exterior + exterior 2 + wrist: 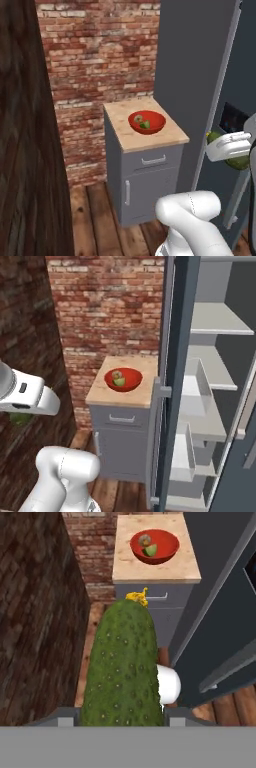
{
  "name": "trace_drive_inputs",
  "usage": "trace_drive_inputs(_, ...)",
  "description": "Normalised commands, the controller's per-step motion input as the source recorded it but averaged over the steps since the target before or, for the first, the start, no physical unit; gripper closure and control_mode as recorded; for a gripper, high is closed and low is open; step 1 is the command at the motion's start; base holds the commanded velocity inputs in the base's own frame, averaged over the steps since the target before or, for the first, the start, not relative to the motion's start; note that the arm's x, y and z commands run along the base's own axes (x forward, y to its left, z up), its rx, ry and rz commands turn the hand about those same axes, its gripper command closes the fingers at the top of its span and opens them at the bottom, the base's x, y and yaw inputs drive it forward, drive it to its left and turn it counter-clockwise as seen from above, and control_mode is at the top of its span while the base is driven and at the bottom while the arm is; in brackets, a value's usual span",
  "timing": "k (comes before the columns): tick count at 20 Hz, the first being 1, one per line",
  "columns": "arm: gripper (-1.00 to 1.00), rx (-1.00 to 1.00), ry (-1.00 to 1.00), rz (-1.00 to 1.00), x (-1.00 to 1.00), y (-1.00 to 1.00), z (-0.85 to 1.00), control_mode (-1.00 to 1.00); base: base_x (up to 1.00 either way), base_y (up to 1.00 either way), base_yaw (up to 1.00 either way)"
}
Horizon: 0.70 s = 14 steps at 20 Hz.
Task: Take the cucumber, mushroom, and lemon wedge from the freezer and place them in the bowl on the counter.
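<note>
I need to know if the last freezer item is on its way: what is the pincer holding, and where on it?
The pincer holds the cucumber by one end; the rest sticks out toward the bowl.

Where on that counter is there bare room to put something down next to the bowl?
The counter is bare along its front edge and in the strip left of the bowl. The bowl sits toward the back right, near the freezer, so it is tight there.

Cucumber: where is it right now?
The cucumber is in the hand, filling the middle of the hand view, held short of the counter. It is not yet in the bowl, which holds the mushroom and lemon wedge.
</note>
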Motion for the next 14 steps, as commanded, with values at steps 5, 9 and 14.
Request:
trace_drive_inputs(5,1.0,0.0,0.0,0.0,0.0,0.0,0.0,1.0,0.8,0.01,-0.04)
trace_drive_inputs(9,1.0,0.0,0.0,0.0,0.0,0.0,0.0,1.0,0.97,0.02,0.0)
trace_drive_inputs(14,1.0,0.0,0.0,0.0,0.0,0.0,0.0,1.0,0.87,0.0,0.0)
